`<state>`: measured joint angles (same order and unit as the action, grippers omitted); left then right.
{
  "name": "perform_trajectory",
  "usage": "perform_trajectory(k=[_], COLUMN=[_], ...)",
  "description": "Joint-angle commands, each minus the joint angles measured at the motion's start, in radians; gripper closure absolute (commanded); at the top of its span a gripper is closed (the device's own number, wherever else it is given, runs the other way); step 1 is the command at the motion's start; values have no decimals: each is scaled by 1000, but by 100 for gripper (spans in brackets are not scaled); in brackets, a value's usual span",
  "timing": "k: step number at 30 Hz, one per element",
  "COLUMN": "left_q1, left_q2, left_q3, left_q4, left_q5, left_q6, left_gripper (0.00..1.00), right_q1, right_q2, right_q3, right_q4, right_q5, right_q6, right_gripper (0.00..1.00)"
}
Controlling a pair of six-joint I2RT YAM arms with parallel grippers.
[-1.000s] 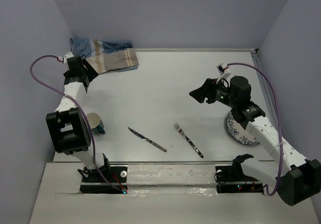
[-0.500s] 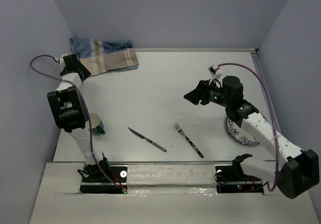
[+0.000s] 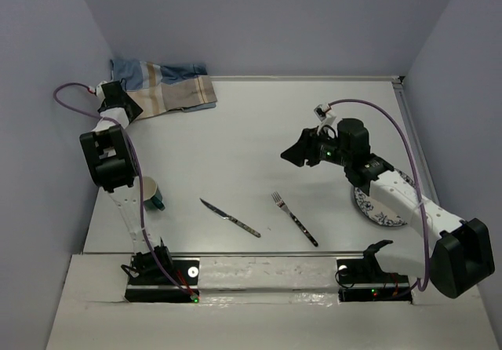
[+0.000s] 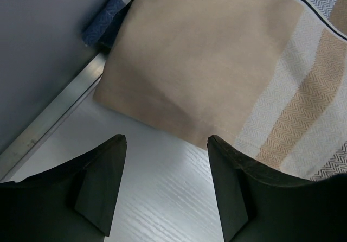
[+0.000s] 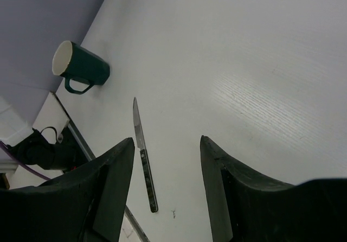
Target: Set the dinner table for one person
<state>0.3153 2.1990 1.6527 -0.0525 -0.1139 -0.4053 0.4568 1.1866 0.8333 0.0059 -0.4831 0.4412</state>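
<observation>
Two grippers we are holding wide and empty: our left gripper (image 4: 165, 141) is hovering over the edge of the striped cloth (image 4: 217, 52), our right gripper (image 5: 165, 141) above the dinner table (image 3: 259, 122), which is spreading white beneath the knife (image 5: 143, 160) and green mug (image 5: 81, 65).

your dinner table (image 3: 259, 130), big plain white rectangle, matte top, lying flat, boxed in by walls on three sides, maybe a faint grain up close

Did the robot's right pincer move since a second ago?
Yes. The right pincer slid left, farther away from the plate, which stayed where it was.
</observation>
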Motion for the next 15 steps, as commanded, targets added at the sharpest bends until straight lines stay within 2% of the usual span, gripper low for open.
perform_trajectory(k=[1,5,11,15], left_q1=[2,-10,-24,-33], left_q2=[36,109,174,200], left_q3=[105,212,289,334], left_q4=[-43,-125,-167,-194], left_q5=[-15,-53,-75,-90], left_q6=[-4,25,45,54], left_gripper=[31,31,33,51], right_q1=[25,34,65,75], right_q2=[14,45,73,80], right_q3=[6,21,36,46], right_q4=[89,97,97,98], right_q5=[-28,-34,-20,-14], right_q6=[-7,-6,-15,-13], right_gripper=[43,43,43,43])
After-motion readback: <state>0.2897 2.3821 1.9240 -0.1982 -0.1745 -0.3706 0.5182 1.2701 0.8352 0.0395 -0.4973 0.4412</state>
